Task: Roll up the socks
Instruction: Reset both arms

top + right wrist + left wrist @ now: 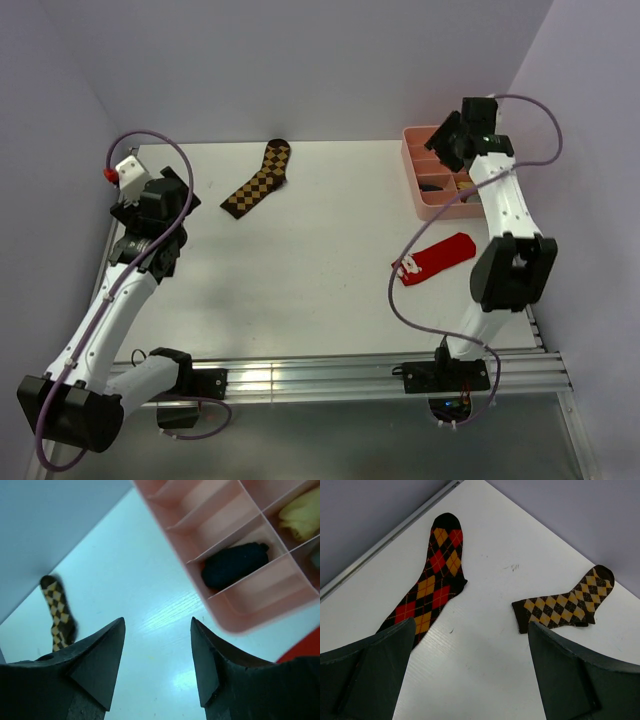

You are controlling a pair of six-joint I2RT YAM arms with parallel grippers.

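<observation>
A rolled dark navy sock (235, 565) lies in one compartment of the pink tray (260, 612). A mustard yellow sock (300, 516) lies in the compartment beyond it. A grey sock is partly visible beside it. My right gripper (157, 622) hangs open over the table just beside the tray's near-left wall, with nothing between its fingers. In the top view it (443, 138) is above the tray's left side. My left gripper (470, 650) is wide open at the table's left side, empty, above the argyle sock.
A brown and yellow checkered sock (258, 180) lies at the back middle. A red, yellow and black argyle sock (432, 587) lies near the left wall. A red sock with white trim (435, 258) lies in front of the tray (425, 205).
</observation>
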